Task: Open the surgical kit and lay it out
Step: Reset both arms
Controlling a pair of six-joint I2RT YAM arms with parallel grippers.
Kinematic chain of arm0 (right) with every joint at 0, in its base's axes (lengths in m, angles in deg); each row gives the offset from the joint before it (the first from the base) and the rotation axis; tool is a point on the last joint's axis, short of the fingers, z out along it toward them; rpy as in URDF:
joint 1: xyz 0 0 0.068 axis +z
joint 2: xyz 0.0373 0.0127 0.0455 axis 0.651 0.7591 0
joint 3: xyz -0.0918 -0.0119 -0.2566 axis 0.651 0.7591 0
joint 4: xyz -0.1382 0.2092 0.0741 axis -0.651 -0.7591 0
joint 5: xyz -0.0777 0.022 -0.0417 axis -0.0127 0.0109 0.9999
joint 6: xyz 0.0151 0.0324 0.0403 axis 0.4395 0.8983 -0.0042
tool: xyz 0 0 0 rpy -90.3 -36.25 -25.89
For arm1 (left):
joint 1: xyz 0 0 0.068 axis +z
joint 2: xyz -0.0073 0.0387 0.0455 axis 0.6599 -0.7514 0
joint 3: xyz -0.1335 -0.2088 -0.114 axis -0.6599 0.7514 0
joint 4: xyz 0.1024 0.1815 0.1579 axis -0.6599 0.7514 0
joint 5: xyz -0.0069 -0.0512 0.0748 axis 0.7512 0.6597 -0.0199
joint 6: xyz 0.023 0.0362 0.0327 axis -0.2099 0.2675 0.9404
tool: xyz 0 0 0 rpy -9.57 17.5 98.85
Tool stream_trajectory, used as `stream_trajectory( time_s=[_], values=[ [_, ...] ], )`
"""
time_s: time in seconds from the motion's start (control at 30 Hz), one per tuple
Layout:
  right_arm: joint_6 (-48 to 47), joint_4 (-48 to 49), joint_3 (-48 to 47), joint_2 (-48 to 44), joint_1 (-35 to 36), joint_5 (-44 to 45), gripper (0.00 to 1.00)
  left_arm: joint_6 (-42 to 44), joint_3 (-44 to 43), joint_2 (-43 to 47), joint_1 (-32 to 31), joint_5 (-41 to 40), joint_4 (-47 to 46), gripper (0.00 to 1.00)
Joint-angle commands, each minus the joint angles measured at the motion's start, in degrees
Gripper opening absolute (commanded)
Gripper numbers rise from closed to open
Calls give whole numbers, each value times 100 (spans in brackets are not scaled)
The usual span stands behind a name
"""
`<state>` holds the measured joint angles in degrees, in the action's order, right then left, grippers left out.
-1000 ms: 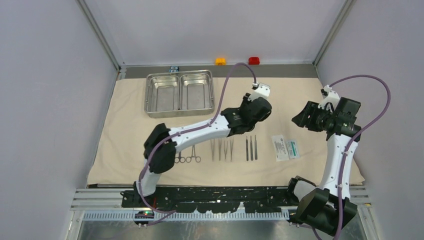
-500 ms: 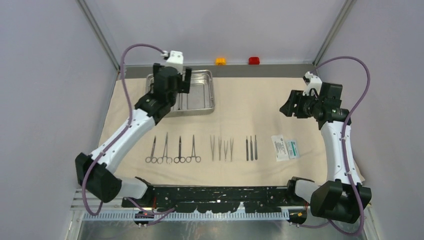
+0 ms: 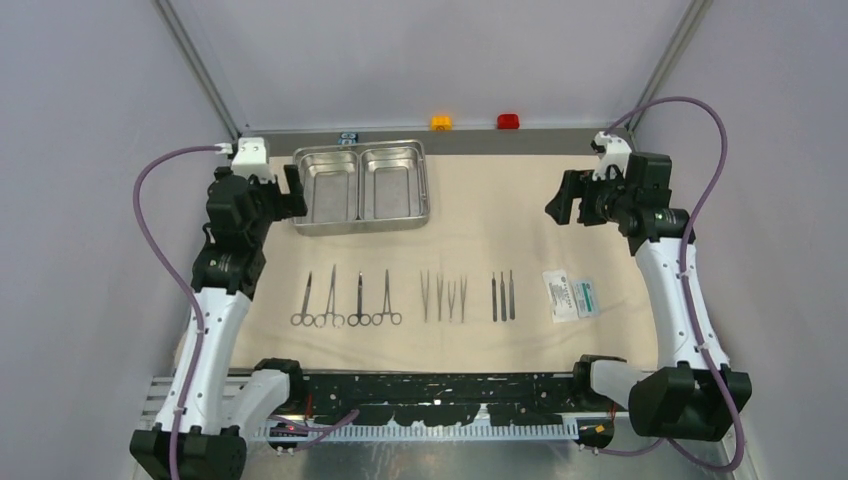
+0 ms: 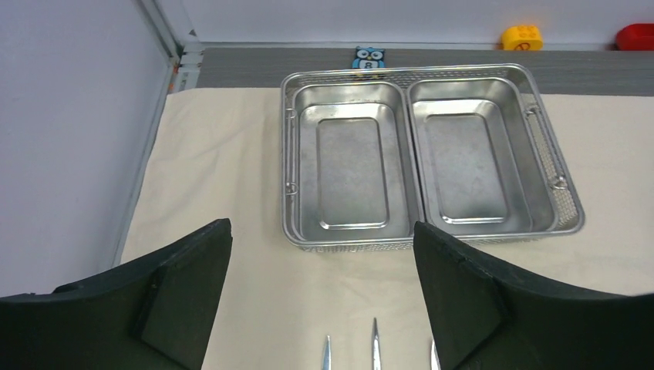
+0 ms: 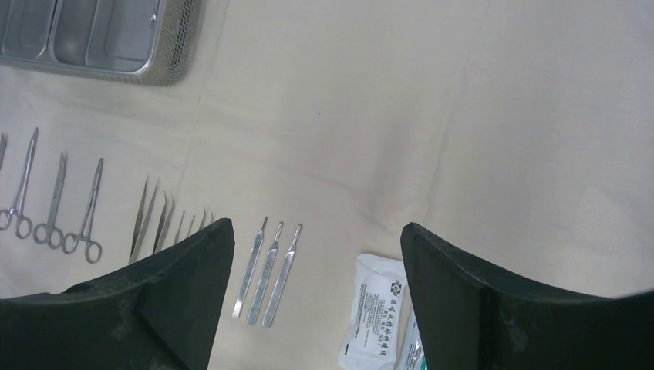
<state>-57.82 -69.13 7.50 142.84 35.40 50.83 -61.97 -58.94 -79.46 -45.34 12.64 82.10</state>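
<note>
left claw (image 4: 320, 225) swung off tray (image 4: 351, 166) to left | right claw (image 5: 316, 225) edged left | both spread, empty

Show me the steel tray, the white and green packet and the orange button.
steel tray (image 4: 351, 173): left wrist view, bare floor of its left compartment.
white-and-green packet (image 3: 562, 296): top view, its white half.
orange button (image 3: 441, 122): top view, its top face.

One beige cloth wrap (image 3: 500, 210) carries one steel tray (image 3: 358, 190) with two compartments, four ring-handled forceps (image 3: 358, 300), four tweezers (image 3: 439, 297), three straight tools (image 3: 502, 296), one white packet and one white-and-green packet (image 3: 572, 296). Beyond it are two buttons, one orange (image 3: 441, 122) and one red (image 3: 508, 121), and one small block (image 3: 348, 138).
</note>
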Motion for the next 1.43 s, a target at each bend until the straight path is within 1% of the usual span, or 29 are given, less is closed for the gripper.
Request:
stream_trajectory(
  time_s=[0.0,0.03,0.13,0.2,0.27,0.37,0.53,0.6,0.73,0.87,1.1,1.4],
  values=[
    [-68,439,117,-564,20,-131,85,93,65,580,48,965,281,96],
    [-13,603,273,-711,20,-270,85,106,80,705,51,1148,365,99],
    [-45,617,393,-862,20,-613,86,65,205,1112,48,1565,528,100],
    [-86,509,384,-894,20,-661,87,21,311,1320,49,1878,614,100],
    [-111,504,474,-1017,20,-742,87,-22,445,1466,54,2025,573,100],
    [-180,634,707,-1352,7,-918,88,-75,532,1536,49,1978,463,100],
    [-150,758,895,-1661,-272,-1117,88,-8,395,1463,58,1424,533,100],
    [-119,842,987,-1724,-385,-1185,89,6,348,1520,91,1334,620,100],
    [-78,845,995,-1714,-520,-1289,89,51,372,1677,175,1311,785,100],
    [-64,849,1010,-1690,-533,-1441,89,91,370,1729,210,1504,893,100],
    [-140,823,1008,-1685,-533,-1345,89,149,353,1662,232,1381,955,100],
    [-228,766,1008,-1618,-536,-1377,89,230,466,1614,232,1442,899,100]
  ],
)
